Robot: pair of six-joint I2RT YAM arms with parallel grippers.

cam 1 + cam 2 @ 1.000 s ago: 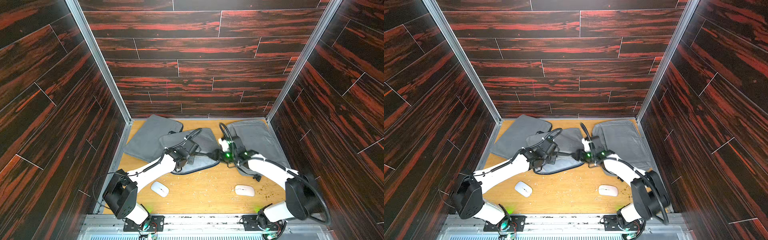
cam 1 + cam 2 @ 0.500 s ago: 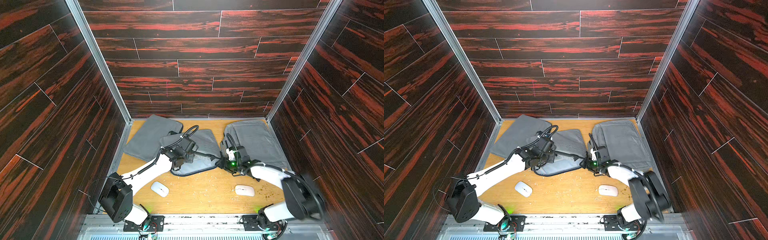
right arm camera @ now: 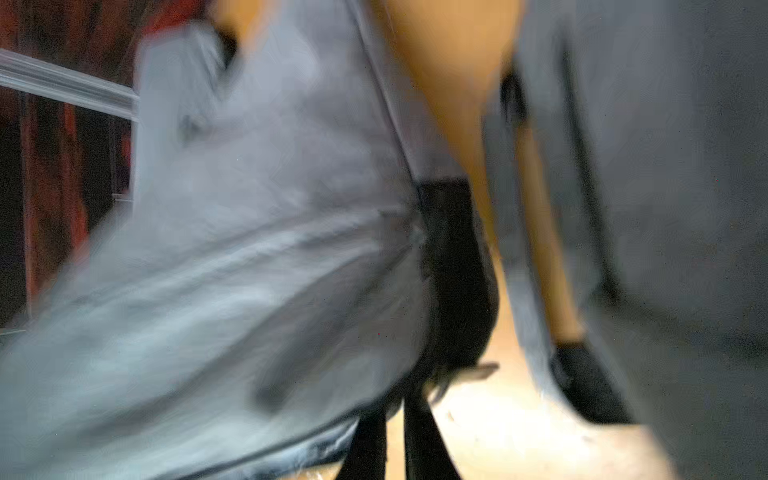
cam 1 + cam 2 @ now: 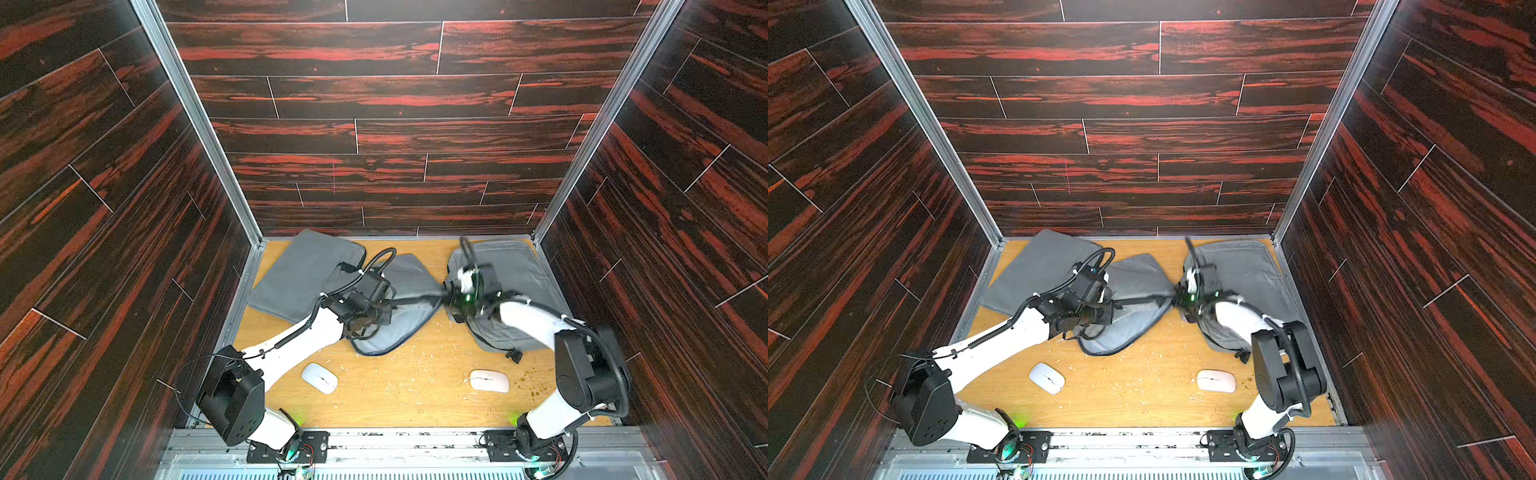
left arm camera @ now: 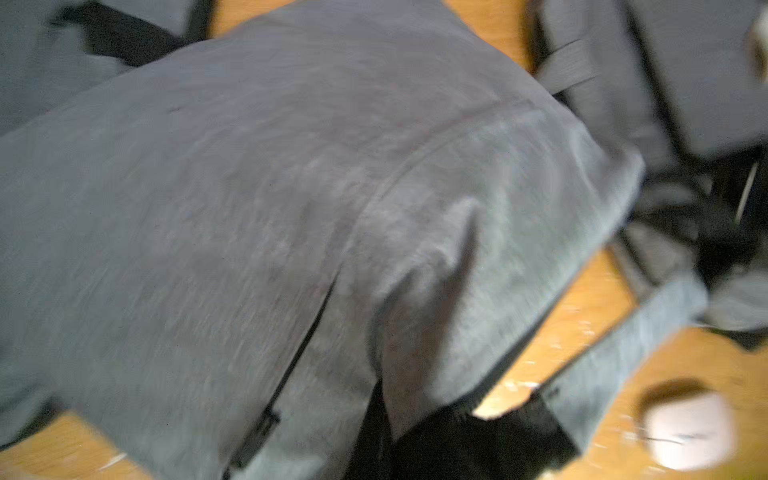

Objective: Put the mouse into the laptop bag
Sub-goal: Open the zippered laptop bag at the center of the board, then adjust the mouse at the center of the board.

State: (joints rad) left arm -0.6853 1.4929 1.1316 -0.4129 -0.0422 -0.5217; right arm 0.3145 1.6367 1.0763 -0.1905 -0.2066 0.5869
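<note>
**Top views:** In both top views, the left tool (image 4: 386,309) is clenched on the black zip edge of the middle laptop bag (image 4: 415,282). That edge runs taut to the right tool (image 4: 446,298), which is closed on the bag's right corner. A left bag (image 4: 299,274) and a right bag (image 4: 515,266) lie flat at the far side of the wooden surface (image 4: 415,399). The left mouse (image 4: 319,378) and right mouse (image 4: 489,381) sit on the bare surface near the robot, well apart and outside every bag.

**Left wrist view:** The picture is blurred. It shows the laptop bag (image 5: 291,187) as gray cloth bunched toward the tool, with the right mouse (image 5: 690,432) beyond its corner.

**Right wrist view:** Also blurred, it shows the right tool's fingers (image 3: 419,449) nearly together beneath the bag's black corner.
</note>
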